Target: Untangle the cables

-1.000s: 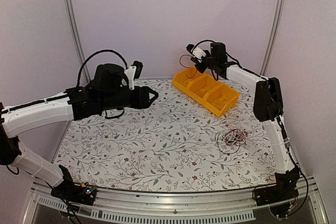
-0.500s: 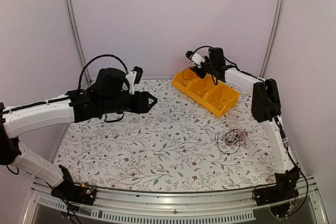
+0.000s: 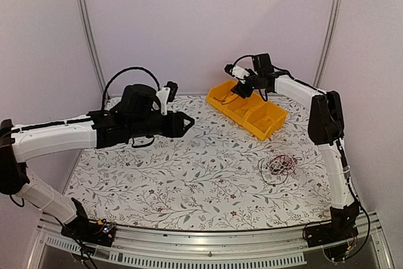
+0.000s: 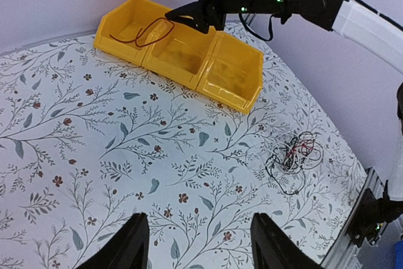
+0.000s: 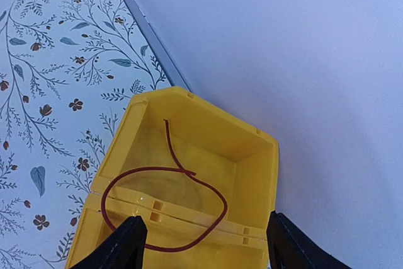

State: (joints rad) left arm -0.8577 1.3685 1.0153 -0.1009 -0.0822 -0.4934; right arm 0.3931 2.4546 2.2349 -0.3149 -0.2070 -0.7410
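Red-brown cable in yellow bin, tangled cables on table, left gripper and right gripper spread

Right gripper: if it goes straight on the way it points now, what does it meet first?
Likely the thin red-brown cable looped across the divider of the yellow plastic three-compartment bin, which lies between the open fingers of the right gripper. Depth is unclear.

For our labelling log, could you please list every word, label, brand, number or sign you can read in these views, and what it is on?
None can be read. The yellow bins, the cables and the floral table cover show no writing; the small boards at the arm bases are too small to tell.
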